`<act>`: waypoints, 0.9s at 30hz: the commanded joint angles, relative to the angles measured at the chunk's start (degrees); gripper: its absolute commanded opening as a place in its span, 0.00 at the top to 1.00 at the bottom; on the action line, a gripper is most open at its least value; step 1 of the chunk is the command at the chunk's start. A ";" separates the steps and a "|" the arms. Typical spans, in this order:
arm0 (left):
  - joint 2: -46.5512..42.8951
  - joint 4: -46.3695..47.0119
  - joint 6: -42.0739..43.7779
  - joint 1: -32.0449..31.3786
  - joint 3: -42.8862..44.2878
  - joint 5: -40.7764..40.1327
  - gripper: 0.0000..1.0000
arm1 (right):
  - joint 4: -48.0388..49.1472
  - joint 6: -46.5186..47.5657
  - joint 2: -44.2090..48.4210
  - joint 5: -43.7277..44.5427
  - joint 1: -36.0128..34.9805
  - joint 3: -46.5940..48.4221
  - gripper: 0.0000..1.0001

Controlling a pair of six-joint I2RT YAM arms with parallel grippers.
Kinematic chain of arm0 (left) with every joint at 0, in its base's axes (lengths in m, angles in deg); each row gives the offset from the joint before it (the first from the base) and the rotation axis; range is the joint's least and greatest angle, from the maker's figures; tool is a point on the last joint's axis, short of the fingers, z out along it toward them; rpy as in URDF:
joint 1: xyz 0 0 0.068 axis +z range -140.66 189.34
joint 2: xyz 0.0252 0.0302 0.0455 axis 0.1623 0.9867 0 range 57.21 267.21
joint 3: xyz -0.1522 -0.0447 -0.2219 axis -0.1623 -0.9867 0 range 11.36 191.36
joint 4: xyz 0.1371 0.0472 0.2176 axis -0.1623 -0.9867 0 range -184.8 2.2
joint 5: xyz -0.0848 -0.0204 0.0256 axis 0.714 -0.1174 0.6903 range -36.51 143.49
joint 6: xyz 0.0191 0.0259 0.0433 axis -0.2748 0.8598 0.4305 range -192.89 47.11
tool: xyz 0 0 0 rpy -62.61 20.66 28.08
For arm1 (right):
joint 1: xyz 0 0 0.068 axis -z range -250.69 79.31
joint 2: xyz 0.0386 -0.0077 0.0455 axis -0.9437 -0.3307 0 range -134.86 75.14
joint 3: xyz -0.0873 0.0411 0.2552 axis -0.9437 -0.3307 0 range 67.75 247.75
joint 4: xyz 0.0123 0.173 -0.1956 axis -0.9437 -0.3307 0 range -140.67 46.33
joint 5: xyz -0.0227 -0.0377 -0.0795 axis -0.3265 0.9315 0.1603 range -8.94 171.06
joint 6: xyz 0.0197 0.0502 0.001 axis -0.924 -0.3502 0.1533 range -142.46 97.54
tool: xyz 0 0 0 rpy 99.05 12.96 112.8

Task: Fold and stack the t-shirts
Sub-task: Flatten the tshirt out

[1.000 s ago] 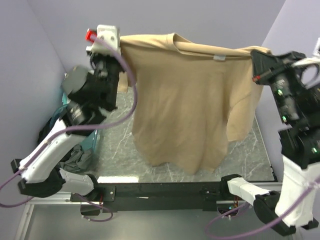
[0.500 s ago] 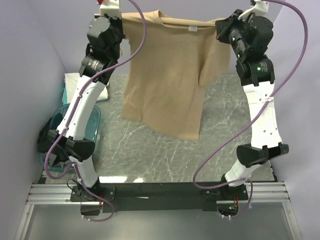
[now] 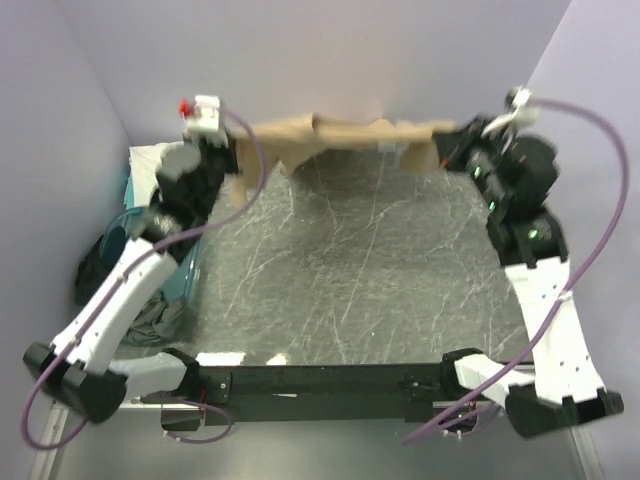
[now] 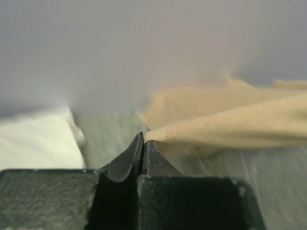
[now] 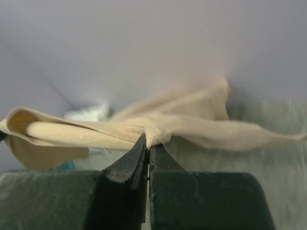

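Observation:
A tan t-shirt (image 3: 350, 132) is stretched in a band in the air between my grippers, well above the table. My left gripper (image 3: 240, 160) is shut on its left end. In the left wrist view the fingertips (image 4: 143, 139) pinch a corner of the tan t-shirt (image 4: 230, 124). My right gripper (image 3: 452, 142) is shut on its right end. In the right wrist view the gripper (image 5: 147, 141) clamps a bunched fold of the t-shirt (image 5: 201, 125). Most of the shirt's body is bunched or hidden behind the band.
A teal bin (image 3: 188, 262) stands at the left table edge with dark clothes (image 3: 100, 265) and a grey garment (image 3: 155, 320) by it. A white folded cloth (image 3: 150, 160) lies at the far left corner and also shows in the left wrist view (image 4: 33, 141). The table top is grey marble (image 3: 350, 270).
Both arms have swung from holding the shirt high and hanging to holding it somewhat lower, still well above the table. The shirt has gone from a hanging sheet to a band stretched in the air.

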 commanded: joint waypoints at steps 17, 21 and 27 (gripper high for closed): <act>4.15 -19.64 -55.25 -38.88 -42.98 -4.71 0.99 | -10.36 -13.95 5.34 11.41 2.51 -54.35 0.95; 10.39 -21.56 -58.94 -43.56 -40.36 -3.82 0.99 | -10.80 -16.06 4.11 12.99 2.59 -56.64 0.95; 10.06 -27.20 -60.45 -46.82 -38.85 -1.29 0.99 | -14.13 -17.65 5.16 16.76 2.59 -57.00 0.90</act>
